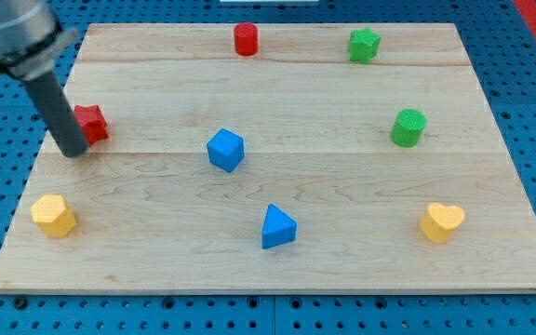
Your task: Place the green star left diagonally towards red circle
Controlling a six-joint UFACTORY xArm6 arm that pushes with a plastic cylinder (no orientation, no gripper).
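The tip (pixel 71 153), a bare rod without fingers, passes in front of the red star (pixel 91 123). The green star (pixel 364 45) sits well apart toward the view's upper right, untouched; approach comes next, from its right, pushing toward the red circle (pixel 246 39).

You will find the green star (pixel 364 45) lying flat near the board's top edge, toward the view's right. The red circle (pixel 246 39), an upright cylinder, stands well apart to its left, also near the top edge.
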